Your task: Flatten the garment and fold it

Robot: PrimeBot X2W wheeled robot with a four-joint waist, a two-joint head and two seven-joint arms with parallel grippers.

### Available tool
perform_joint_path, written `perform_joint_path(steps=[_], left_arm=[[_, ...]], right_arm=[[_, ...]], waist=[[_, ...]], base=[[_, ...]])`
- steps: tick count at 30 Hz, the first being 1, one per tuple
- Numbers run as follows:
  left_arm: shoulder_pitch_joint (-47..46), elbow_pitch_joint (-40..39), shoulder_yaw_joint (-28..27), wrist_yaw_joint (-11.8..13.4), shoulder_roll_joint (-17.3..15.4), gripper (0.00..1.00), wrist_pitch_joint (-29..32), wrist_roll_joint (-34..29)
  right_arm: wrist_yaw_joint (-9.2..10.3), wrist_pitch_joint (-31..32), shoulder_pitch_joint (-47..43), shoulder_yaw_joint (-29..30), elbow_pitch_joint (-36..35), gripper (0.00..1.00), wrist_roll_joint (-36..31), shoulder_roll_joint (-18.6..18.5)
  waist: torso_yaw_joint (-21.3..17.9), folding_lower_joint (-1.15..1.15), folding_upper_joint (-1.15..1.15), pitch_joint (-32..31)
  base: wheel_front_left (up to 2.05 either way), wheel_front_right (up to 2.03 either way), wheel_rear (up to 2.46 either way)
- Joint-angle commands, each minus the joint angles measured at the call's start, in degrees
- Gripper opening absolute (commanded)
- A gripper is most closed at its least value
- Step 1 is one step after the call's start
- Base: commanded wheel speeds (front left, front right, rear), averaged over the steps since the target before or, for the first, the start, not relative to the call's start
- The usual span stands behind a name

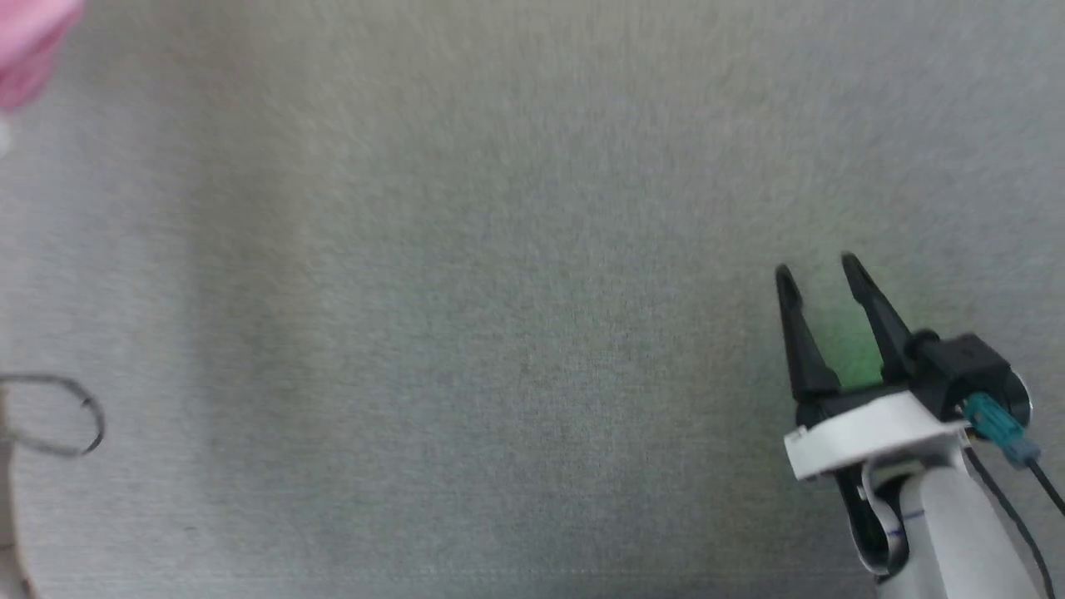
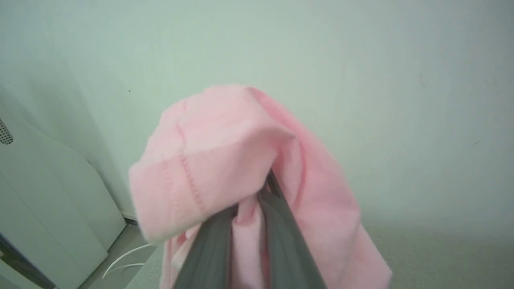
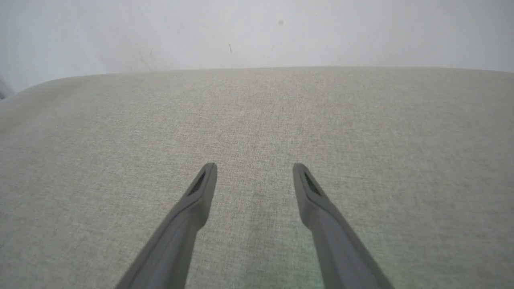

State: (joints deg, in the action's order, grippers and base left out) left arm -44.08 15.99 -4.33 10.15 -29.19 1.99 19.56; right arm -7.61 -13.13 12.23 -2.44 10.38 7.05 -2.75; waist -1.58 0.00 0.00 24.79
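The garment (image 2: 225,160), light pink and soft, hangs bunched and lifted in the left wrist view, draped over the tips of my left gripper (image 2: 255,200). Its dark fingers (image 2: 209,249) stand close together with a fold of pink cloth pinched between them. In the head view a blurred corner of the garment (image 1: 29,50) shows at the top left. My right gripper (image 1: 819,270) hovers at the lower right over the grey fabric surface (image 1: 499,291), jaws apart and nothing between them. The right wrist view shows the right gripper (image 3: 253,170) the same way.
The grey fabric surface (image 3: 257,112) ends at a pale wall (image 3: 257,32) beyond its far edge. A white cabinet (image 2: 48,192) and a white cable (image 2: 120,261) lie off the surface's left side. A dark cable loop (image 1: 58,416) shows at the head view's left edge.
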Motion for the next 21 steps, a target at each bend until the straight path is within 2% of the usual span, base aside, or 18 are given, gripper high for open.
perform_joint_path(steps=[1,5,10,15,21], left_arm=[[-1.4,0.0,0.6,-0.7,0.6,0.00,-1.1,-0.3],[-5.1,-0.1,4.8,-3.6,3.7,0.00,-4.3,-0.5],[-8.3,0.1,11.0,-6.9,9.1,0.00,-5.0,-0.3],[-8.2,2.4,17.2,-10.0,15.3,0.00,-4.0,0.8],[-3.5,8.7,24.4,-13.1,22.1,0.00,0.2,2.7]], right_arm=[[0.12,0.0,-0.5,0.2,-0.1,1.00,0.4,-0.1],[0.12,0.4,-2.1,1.2,-0.5,1.00,1.0,-0.1],[0.12,0.9,-3.1,1.5,-1.6,1.00,1.7,-0.1],[0.12,1.4,-3.8,2.0,-2.8,1.00,2.1,-0.1],[0.12,1.9,-4.5,2.7,-3.7,1.00,2.4,-0.1]], waist=[[3.9,0.00,0.00,-13.4],[2.5,0.00,0.00,-16.3],[-1.1,0.00,0.00,-17.7],[-5.4,0.00,0.00,-17.8],[-9.8,0.00,0.00,-16.8]], base=[[0.00,0.00,0.00],[0.00,0.00,0.00],[0.00,0.00,0.00],[0.00,0.00,0.00],[0.00,0.00,0.00]])
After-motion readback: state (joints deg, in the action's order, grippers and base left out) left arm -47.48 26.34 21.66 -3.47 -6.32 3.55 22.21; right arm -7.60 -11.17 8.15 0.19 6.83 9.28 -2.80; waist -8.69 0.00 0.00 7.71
